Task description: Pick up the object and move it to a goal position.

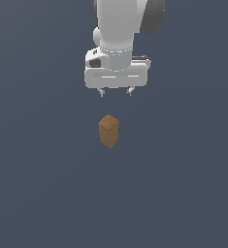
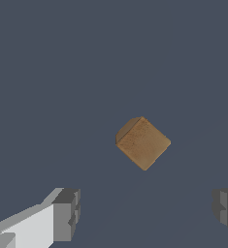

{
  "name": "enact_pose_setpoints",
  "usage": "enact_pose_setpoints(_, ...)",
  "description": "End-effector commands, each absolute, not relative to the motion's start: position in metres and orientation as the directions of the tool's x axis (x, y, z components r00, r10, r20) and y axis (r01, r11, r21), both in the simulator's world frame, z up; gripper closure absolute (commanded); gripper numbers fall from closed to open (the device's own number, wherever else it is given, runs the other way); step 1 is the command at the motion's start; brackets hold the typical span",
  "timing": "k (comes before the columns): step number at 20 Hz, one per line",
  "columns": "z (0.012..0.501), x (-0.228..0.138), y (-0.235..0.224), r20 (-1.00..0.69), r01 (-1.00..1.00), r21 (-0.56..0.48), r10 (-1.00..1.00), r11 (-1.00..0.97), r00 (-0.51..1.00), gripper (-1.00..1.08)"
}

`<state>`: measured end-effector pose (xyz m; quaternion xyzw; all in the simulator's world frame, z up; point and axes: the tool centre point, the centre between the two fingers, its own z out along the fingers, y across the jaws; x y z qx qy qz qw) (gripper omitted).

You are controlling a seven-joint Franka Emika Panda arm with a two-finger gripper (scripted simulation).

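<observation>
**Line up over the block before you descend**

The end effector (image 1: 116, 91) hangs spread and empty above the bench (image 1: 38, 184), with the wooden block (image 1: 108, 131) standing upright on the bench, apart from the fingertips and not yet between them. In the wrist view the block (image 2: 143, 143) sits off the line joining the two fingers (image 2: 67, 214), and its square top is turned so its corners, not its flats, face the pads. You would do well to bring the end effector directly over the block first, then twist the wrist until the pads face two opposite flat sides. Come straight down only after that; the block is tall and narrow, so I judge a glancing finger could tip it. Close low enough to catch a good length of the sides.
</observation>
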<state>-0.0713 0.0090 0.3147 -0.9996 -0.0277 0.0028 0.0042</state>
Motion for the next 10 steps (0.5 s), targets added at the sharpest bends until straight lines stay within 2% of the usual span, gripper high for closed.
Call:
enact_pose_setpoints(1, 0.313, -0.071, 0.008, -0.006, 0.047, -0.009, 0.047, -0.999, 0.999, -0.92)
enact_pose_setpoints(10, 0.295, -0.067, 0.004, -0.006, -0.063, -0.009, -0.063, -0.998, 0.998, -0.92)
